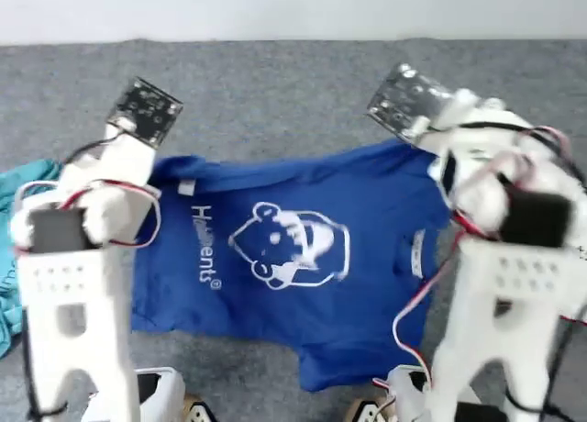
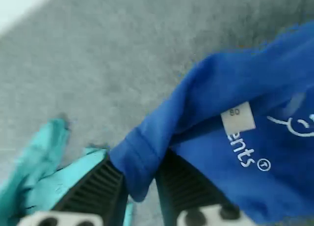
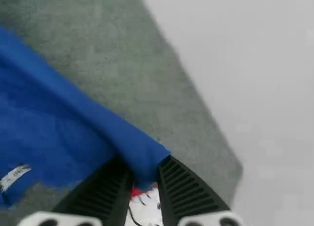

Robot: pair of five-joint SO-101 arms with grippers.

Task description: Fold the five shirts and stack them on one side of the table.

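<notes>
While left hand [image 2: 140, 163] and right hand [image 3: 144, 163] each pinch one blue shirt [image 1: 367, 289], one teal shirt [image 2: 44, 162] beside it

**Blue shirt half covered, teal shirt cut off**

In the high view the left arm [image 1: 78, 257] hides the left end of the blue shirt [image 1: 367, 303], and the right arm [image 1: 500, 266] hides its right end. The teal shirt [image 1: 27, 179] runs off the frame's left edge. The white print [image 1: 284, 243] is smeared. Blue cloth fills the grip of the left claw [image 2: 140, 159] and the right claw [image 3: 143, 162]
</notes>
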